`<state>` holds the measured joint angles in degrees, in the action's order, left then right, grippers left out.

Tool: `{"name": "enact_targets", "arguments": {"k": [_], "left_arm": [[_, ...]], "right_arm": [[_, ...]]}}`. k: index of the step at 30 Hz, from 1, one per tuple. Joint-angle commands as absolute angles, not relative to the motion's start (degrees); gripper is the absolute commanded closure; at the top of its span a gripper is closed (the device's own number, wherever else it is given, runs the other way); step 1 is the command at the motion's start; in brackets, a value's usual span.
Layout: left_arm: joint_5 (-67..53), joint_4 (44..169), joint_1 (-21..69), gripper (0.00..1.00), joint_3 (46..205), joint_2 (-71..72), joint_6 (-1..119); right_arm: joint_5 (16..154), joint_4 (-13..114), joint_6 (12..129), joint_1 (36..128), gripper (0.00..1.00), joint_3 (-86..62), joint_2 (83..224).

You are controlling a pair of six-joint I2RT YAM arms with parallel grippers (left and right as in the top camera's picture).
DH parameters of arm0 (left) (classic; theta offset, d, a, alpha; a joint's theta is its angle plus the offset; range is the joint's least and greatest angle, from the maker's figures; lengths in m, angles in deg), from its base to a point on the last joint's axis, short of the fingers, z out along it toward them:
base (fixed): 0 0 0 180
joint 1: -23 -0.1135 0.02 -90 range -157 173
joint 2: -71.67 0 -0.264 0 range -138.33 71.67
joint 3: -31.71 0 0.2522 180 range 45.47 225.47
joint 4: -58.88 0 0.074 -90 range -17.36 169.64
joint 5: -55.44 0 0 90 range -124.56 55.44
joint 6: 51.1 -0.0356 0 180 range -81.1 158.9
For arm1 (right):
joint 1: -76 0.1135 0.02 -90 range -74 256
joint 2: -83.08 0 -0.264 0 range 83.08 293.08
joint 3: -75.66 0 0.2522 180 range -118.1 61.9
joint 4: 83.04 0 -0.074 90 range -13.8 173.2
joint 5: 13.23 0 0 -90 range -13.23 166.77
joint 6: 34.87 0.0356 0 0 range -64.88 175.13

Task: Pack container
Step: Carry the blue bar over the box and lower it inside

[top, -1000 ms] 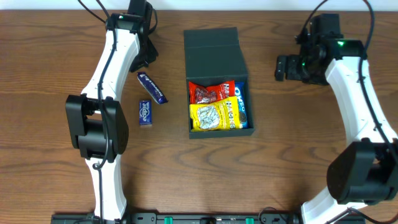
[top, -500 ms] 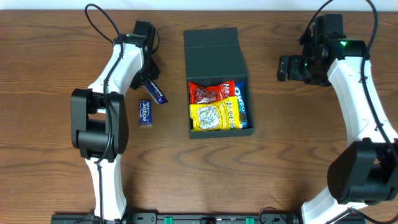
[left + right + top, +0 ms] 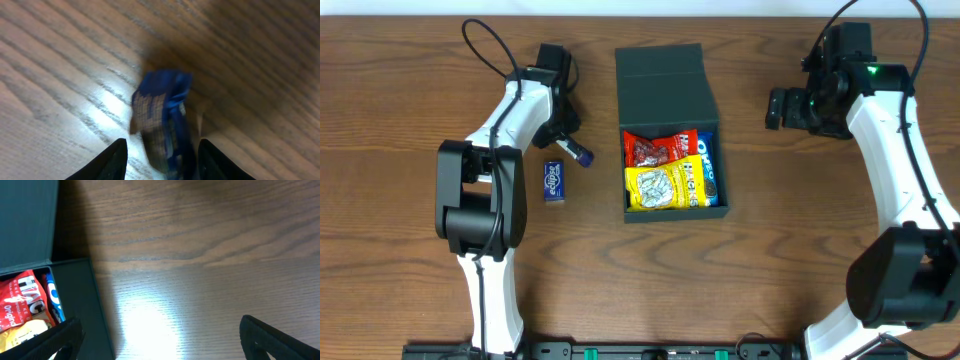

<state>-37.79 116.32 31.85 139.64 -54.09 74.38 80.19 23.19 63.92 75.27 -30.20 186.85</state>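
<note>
The dark green container (image 3: 669, 214) stands mid-table with its lid (image 3: 660, 75) flipped back. Inside lie a red pack (image 3: 658, 148), a yellow pack (image 3: 665, 186) and a blue Oreo pack (image 3: 708, 170). My left gripper (image 3: 566, 140) is down over a long blue snack pack (image 3: 583, 155). In the left wrist view that pack (image 3: 162, 117) sits blurred between the open fingers (image 3: 107, 162), with bare table showing beside the left one. My right gripper (image 3: 777, 108) hovers wide open right of the container, holding nothing. Its wrist view shows the container wall (image 3: 80, 305).
A second small blue pack (image 3: 553, 182) lies on the wooden table left of the container, just in front of my left gripper. Bare wood (image 3: 200, 280) lies under my right gripper.
My left gripper has come forward and down over the long blue pack, which is now mostly hidden beneath it. The right arm has barely moved.
</note>
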Motion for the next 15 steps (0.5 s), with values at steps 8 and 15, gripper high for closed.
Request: {"name": "enact_targets", "arguments": {"k": [8,15], "left_arm": [[-37.50,115.40,31.76,0.57,139.34,-54.63,73.55],[-34.51,115.49,31.76,0.66,139.34,-56.91,73.55]], "right_arm": [[80.23,23.26,64.99,75.12,0.01,-29.80,186.98],[80.21,23.54,64.99,75.12,0.01,-29.80,186.98]]}}
